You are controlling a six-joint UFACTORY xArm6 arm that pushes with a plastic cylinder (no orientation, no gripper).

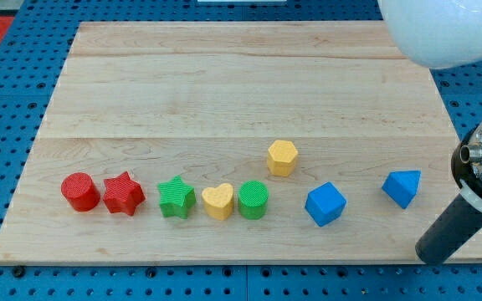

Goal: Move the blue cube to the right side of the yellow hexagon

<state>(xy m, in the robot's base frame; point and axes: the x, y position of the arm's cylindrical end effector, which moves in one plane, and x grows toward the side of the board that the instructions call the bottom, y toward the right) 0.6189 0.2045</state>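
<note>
Camera view: blue cube [325, 204] well left of my tip [431, 253]; no jaws.

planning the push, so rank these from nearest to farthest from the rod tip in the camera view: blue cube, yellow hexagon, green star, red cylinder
My tip sits near the board's bottom right corner.
1. Blue cube, just to the tip's left and above.
2. Yellow hexagon, farther left and higher up.
3. Green star, in the bottom row, left of centre.
4. Red cylinder, at the row's far left end.
</note>
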